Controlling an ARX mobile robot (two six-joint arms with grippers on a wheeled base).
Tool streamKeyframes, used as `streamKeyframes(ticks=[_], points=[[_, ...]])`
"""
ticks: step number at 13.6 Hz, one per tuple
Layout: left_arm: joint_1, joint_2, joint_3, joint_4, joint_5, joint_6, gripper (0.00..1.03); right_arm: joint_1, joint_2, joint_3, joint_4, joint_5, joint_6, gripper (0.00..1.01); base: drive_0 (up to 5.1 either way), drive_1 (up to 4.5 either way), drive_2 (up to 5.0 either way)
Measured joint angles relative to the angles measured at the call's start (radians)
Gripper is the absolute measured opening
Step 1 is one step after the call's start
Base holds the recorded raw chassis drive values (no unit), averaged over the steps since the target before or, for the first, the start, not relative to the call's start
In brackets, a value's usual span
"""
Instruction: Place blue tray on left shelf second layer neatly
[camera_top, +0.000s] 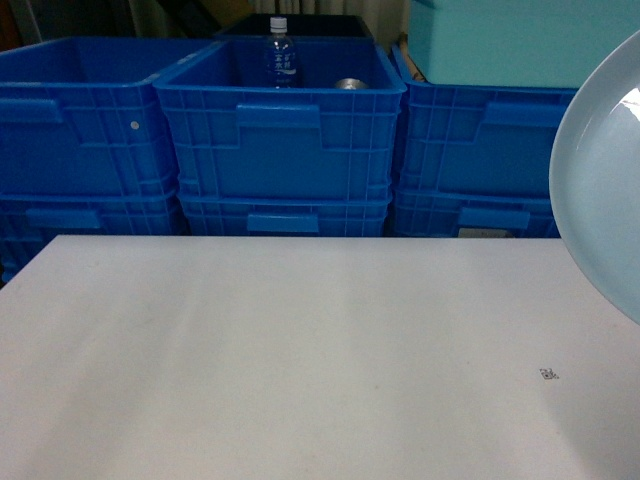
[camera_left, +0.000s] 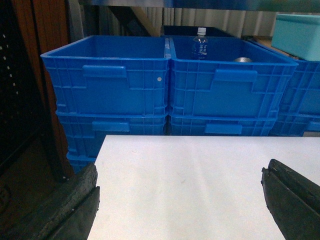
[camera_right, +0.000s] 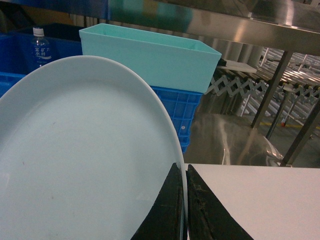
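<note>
Nearest the right wrist camera, the right gripper (camera_right: 183, 210) has its two dark fingers (camera_right: 167, 212) pinched on the rim of the blue tray (camera_right: 85, 155), one finger on either face of the edge. The tray stands nearly on edge, its face spreading up and to the left of the fingers; in the head view it hangs at the right border above the white table (camera_top: 300, 350). The left gripper (camera_left: 180, 200) is spread wide and carries nothing, hovering over the table's near edge. Beyond the table stand stacked blue crates (camera_top: 280, 130), one with a water bottle (camera_top: 280, 50). Steel shelf rails (camera_right: 260, 25) show behind, to the tray's right; whether these belong to the left shelf cannot be told
</note>
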Motion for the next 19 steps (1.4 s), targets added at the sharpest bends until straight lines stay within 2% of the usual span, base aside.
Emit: streamKeyframes(ticks=[3, 18, 19], points=[[0.0, 0.0, 0.0, 0.0, 0.0, 0.0, 0.98, 0.0, 0.0, 0.0, 0.0, 0.0, 0.0, 0.02, 0.0, 0.0, 0.0], [0.0, 0.0, 0.0, 0.0, 0.0, 0.0, 0.98, 0.0, 0.0, -0.001, 0.0, 0.003, 0.0, 0.02, -1.7, -1.68, -1.7], [0.0, 0.0, 0.0, 0.001, 0.0, 0.0, 0.98, 0.0, 0.0, -0.001, 0.0, 0.003, 0.0, 0.02, 3.0, -5.63, -1.9]])
